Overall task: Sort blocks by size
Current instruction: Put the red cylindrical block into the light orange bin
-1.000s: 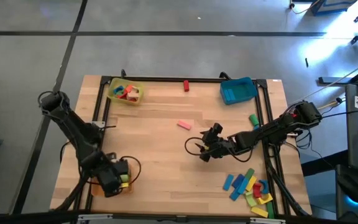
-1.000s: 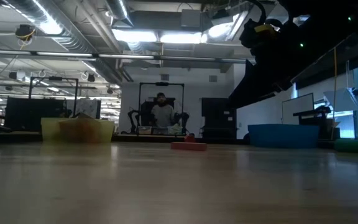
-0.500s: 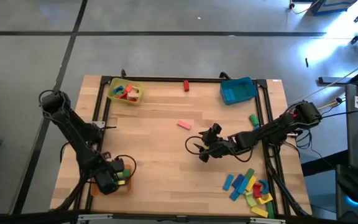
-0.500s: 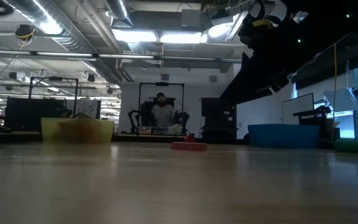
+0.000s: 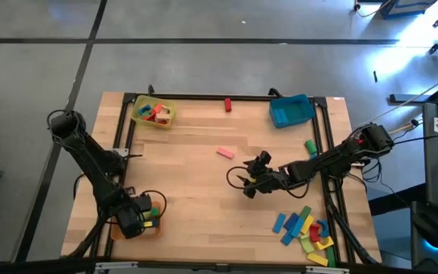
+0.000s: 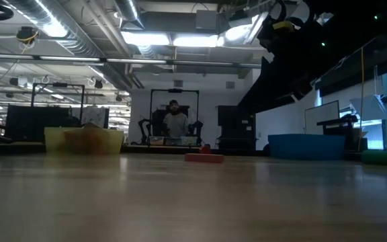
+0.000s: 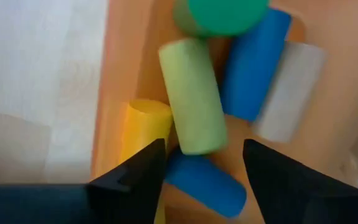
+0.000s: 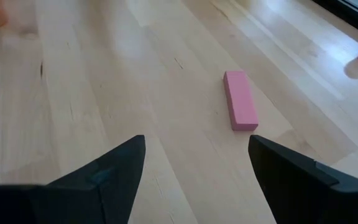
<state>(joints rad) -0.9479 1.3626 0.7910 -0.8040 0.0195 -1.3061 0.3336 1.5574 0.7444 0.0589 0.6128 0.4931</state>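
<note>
My left gripper points down, open, into an orange tray at the table's near left corner. The tray holds several cylinder blocks lying on their sides. The near end of a light green cylinder lies between my left fingertips, resting on a yellow cylinder and a blue one; I cannot tell if a finger touches it. My right gripper stands open mid-table, aimed at a pink bar block lying flat ahead of it. More blocks lie heaped at the near right.
A yellow tray with blocks stands at the far left and a blue tray at the far right. A red block lies at the far edge, a green one near the right edge. A person sits beyond the table.
My left gripper has gone down into the orange tray and a little toward the table's left edge, and is still moving.
</note>
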